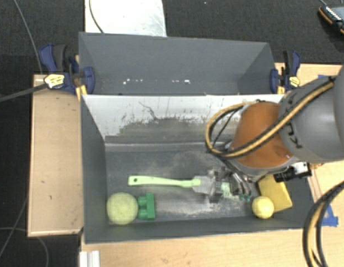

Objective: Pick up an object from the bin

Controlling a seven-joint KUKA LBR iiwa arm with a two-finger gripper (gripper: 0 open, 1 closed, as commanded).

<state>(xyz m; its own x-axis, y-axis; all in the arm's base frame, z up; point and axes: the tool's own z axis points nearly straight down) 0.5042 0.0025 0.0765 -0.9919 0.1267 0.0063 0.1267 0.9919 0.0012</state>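
We locate the gripper (219, 189) low over the floor of the bin (160, 149), toward 5 o'clock from the bin's centre. It sits at the head end of a pale green long-handled tool (160, 181), whose handle runs from the gripper toward 9 o'clock. We cannot tell whether the gripper is apart, together or clamped on the tool. At the bin's 7 o'clock corner lies a yellow-green ball (123, 208), with a green block (147, 206) touching it at its 3 o'clock. Near the gripper, at its 4 o'clock, lie a small yellow ball (263, 207) and a yellow block (278, 194).
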